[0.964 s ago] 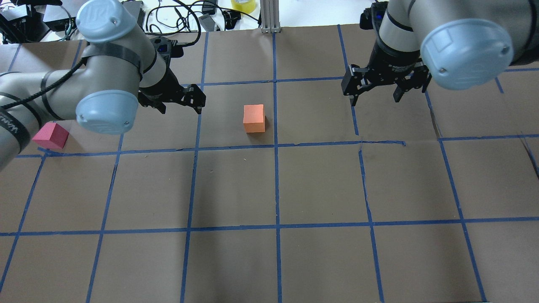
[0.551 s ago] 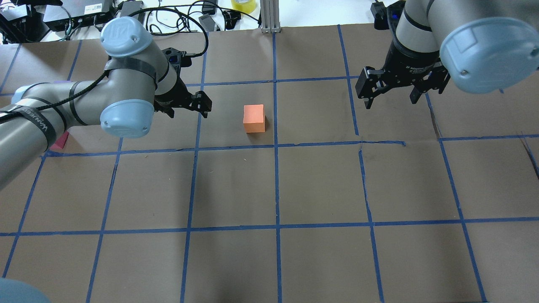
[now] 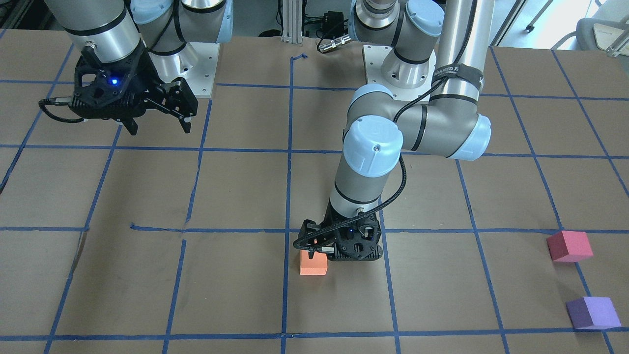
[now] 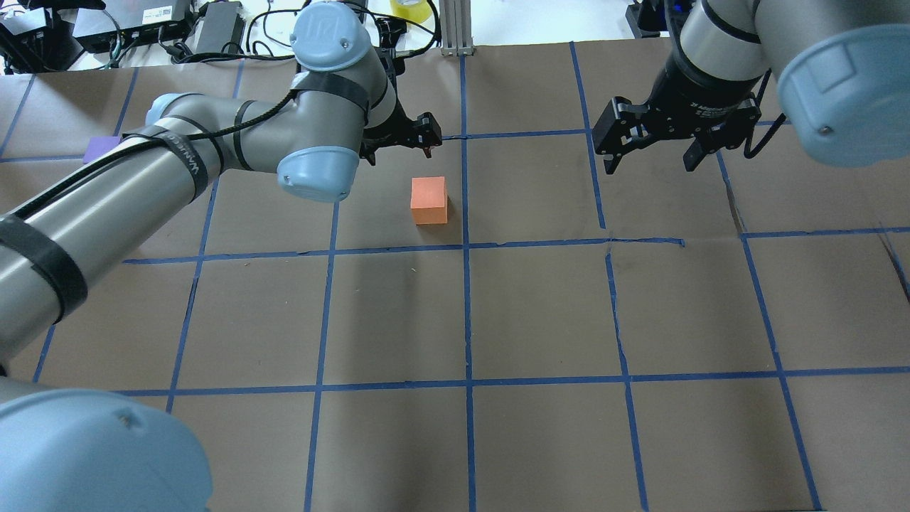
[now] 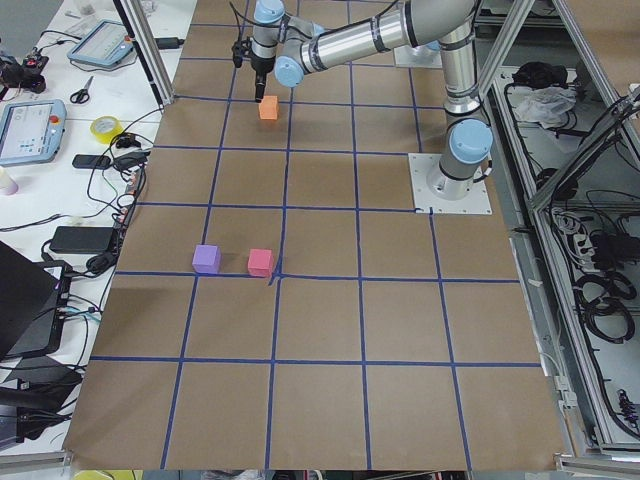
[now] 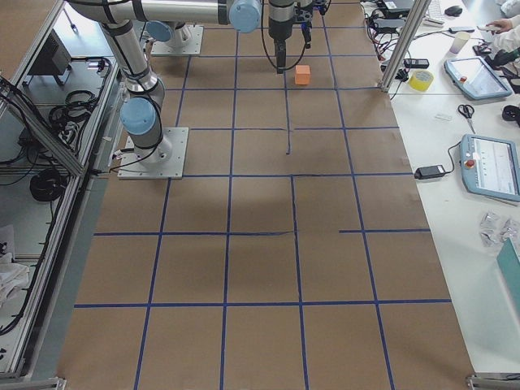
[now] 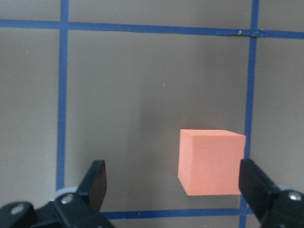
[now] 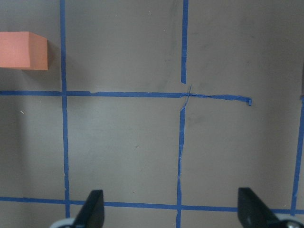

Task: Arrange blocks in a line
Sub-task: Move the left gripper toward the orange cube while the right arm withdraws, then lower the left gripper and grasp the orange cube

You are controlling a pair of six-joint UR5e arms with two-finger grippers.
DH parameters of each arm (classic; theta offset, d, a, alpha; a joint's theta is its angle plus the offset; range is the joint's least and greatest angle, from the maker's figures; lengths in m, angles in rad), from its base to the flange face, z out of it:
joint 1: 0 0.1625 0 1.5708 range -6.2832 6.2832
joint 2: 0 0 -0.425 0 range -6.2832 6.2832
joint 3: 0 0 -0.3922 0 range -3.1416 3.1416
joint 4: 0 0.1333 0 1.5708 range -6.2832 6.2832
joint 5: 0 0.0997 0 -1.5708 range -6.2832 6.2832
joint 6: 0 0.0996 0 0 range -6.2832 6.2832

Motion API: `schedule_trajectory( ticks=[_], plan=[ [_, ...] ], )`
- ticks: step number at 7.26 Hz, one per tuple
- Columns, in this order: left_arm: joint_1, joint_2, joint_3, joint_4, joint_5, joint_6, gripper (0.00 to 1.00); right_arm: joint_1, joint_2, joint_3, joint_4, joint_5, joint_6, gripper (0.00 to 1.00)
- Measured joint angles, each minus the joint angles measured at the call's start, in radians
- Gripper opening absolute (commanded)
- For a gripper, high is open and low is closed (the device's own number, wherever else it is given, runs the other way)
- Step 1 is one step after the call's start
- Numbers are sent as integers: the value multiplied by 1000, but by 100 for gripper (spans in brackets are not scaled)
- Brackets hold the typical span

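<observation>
The orange block [image 4: 429, 200] sits on the brown paper near the table's middle, also in the front view [image 3: 313, 264]. My left gripper [image 4: 397, 148] hovers open just above it. In the left wrist view the orange block [image 7: 211, 161] lies between the fingers, close to the right one. The red-pink block [image 3: 569, 246] and the purple block [image 3: 592, 312] stand apart far out on my left. In the overhead view the red-pink block is hidden by my arm and only a sliver of the purple block [image 4: 99, 149] shows. My right gripper [image 4: 650, 165] is open and empty, in the air.
Blue tape lines [image 4: 467, 313] divide the paper into squares. A metal post [image 4: 455, 28] stands at the table's far edge, with cables and a yellow tape roll [image 4: 411, 8] on the white bench behind it. The arm bases [image 3: 413, 69] sit at the robot's side.
My left arm has swung right and forward, bringing its gripper from the left of the orange block to over it; the arm now hides the red-pink block. My right gripper has drifted slightly right.
</observation>
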Motion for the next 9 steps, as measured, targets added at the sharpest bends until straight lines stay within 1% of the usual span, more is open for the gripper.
schedule_trajectory(
  ticks=[3, 5, 7, 8, 9],
  plan=[
    [-36, -76, 24, -17, 18, -22, 100, -2, -19, 1, 10, -2, 1, 100],
    [-60, -106, 26, -38, 53, -12, 100, -3, -39, 1, 44, -30, 1, 100],
    [-63, -131, 27, -41, 57, -6, 100, -3, -47, 2, 69, -64, 1, 100],
    [-63, -138, 27, -41, 55, -5, 78, -3, -50, 2, 82, -69, 2, 100],
    [-64, -141, 28, -41, 55, -4, 31, -3, -54, 2, 90, -73, 1, 100]
  ],
)
